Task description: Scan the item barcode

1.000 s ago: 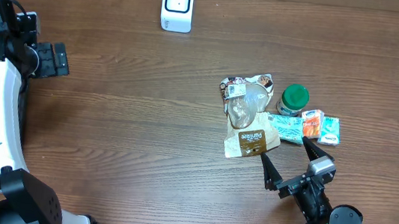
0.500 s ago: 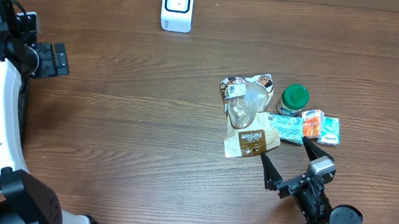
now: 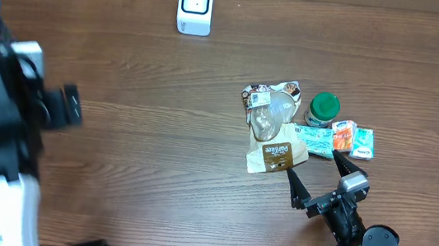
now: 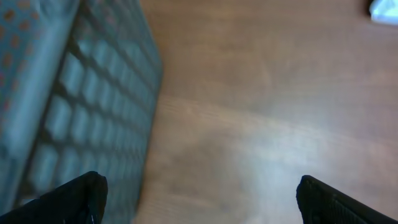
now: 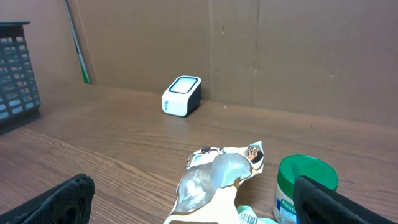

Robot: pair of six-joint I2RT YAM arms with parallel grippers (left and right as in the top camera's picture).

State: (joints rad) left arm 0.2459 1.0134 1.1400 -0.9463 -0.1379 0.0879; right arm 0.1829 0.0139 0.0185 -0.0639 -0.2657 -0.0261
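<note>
Overhead, snack packets (image 3: 276, 155) heaped beside green-lidded jar (image 3: 323, 108) at 3 o'clock on table (image 3: 158, 149), right gripper (image 3: 313, 165) at 5 o'clock just below them, fingers spread and empty, scanner (image 3: 195, 6) at 12 o'clock, left gripper (image 3: 61, 107) at 9 o'clock (blurred), likewise spread wide

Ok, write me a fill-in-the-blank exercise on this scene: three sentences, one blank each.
1. The jar has a ___ top.
2. The scanner is ___ in colour.
3. The right gripper, beside the pile of packets, is wide ___ and holds nothing.
Missing words: green; white; open.
</note>
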